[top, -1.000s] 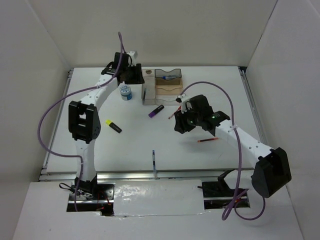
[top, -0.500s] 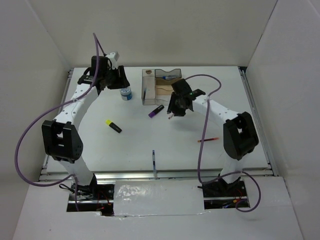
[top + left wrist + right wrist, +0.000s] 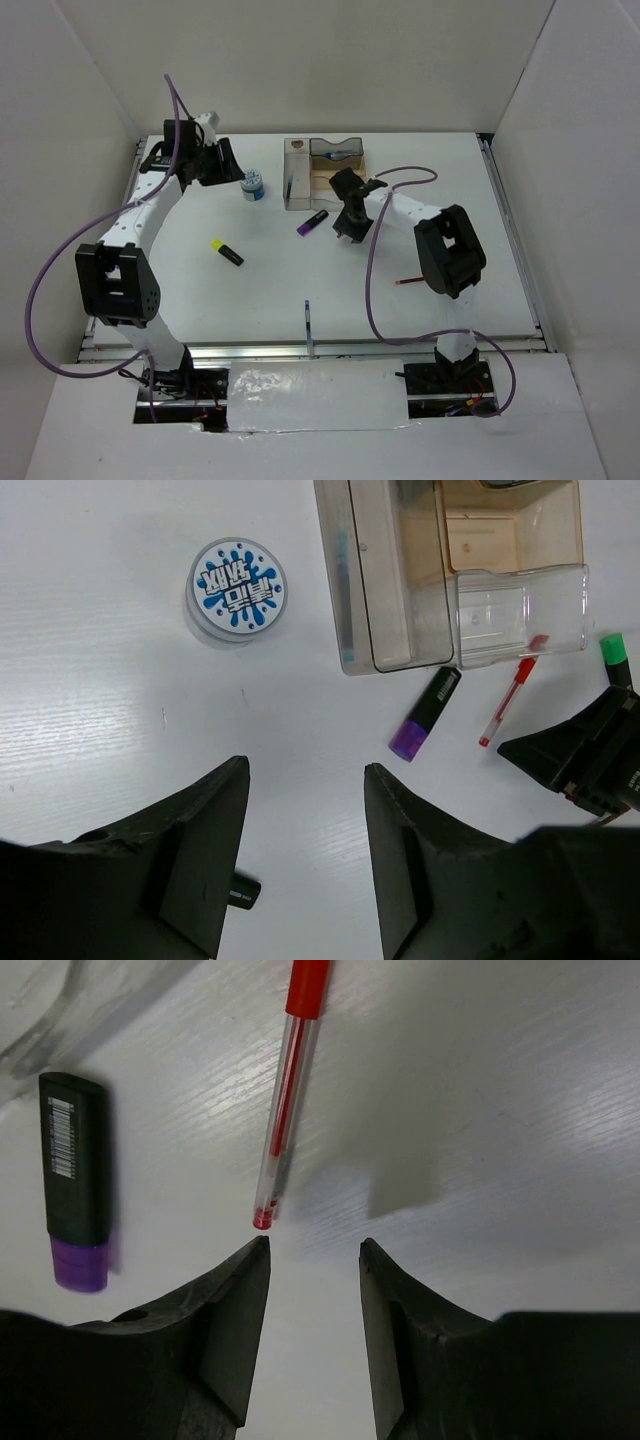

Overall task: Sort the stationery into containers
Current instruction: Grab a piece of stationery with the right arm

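The smoky-brown organiser [image 3: 298, 197] [image 3: 372, 666] stands at the back centre, holding a blue-capped bottle [image 3: 340, 155] and a blue pen [image 3: 345, 590]. In front of it lie a purple highlighter [image 3: 313, 222] [image 3: 425, 714] [image 3: 75, 1180] and a clear red pen [image 3: 510, 702] [image 3: 288, 1090]. My right gripper [image 3: 347, 226] [image 3: 313, 1245] hangs open and empty, low over the table, its left fingertip just short of the red pen's tip. My left gripper [image 3: 212, 163] [image 3: 305, 770] is open and empty, high up to the left of the round blue-white tub [image 3: 253, 185] [image 3: 237, 588].
A yellow highlighter [image 3: 227, 252] lies left of centre, a dark blue pen [image 3: 308, 322] near the front edge, and a second red pen [image 3: 415, 280] beside the right arm. A green highlighter [image 3: 612, 650] lies right of the organiser. White walls enclose the table.
The left arm has swung left, away from the organiser and past the tub. The right arm has moved back and left, down over the red pen in front of the organiser.
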You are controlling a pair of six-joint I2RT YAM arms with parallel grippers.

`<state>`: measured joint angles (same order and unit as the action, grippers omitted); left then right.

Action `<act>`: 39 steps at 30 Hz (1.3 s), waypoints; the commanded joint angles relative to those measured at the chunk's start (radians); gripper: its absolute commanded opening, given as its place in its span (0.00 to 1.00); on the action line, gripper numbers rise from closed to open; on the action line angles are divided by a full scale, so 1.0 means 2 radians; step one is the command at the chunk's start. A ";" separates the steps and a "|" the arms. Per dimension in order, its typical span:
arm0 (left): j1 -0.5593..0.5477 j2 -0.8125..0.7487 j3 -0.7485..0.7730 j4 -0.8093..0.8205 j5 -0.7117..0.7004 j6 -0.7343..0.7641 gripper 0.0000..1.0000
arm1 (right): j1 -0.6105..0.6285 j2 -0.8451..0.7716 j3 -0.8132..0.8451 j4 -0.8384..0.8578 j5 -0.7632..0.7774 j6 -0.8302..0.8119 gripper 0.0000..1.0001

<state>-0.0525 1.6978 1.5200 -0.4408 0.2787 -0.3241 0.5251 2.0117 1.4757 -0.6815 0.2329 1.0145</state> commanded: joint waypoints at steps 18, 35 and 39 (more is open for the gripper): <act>0.025 -0.021 -0.026 0.016 0.036 -0.007 0.63 | -0.002 0.054 0.073 -0.017 0.064 0.027 0.46; 0.067 0.006 0.001 -0.010 0.064 -0.009 0.63 | -0.009 0.055 0.040 -0.019 0.067 0.011 0.28; 0.072 0.008 -0.001 -0.013 0.068 -0.007 0.62 | -0.015 0.054 0.037 -0.020 0.068 0.004 0.21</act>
<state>0.0811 1.7020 1.4837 -0.4637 0.3801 -0.3248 0.5106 2.1246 1.5776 -0.6849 0.3378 1.0325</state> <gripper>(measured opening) 0.626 0.218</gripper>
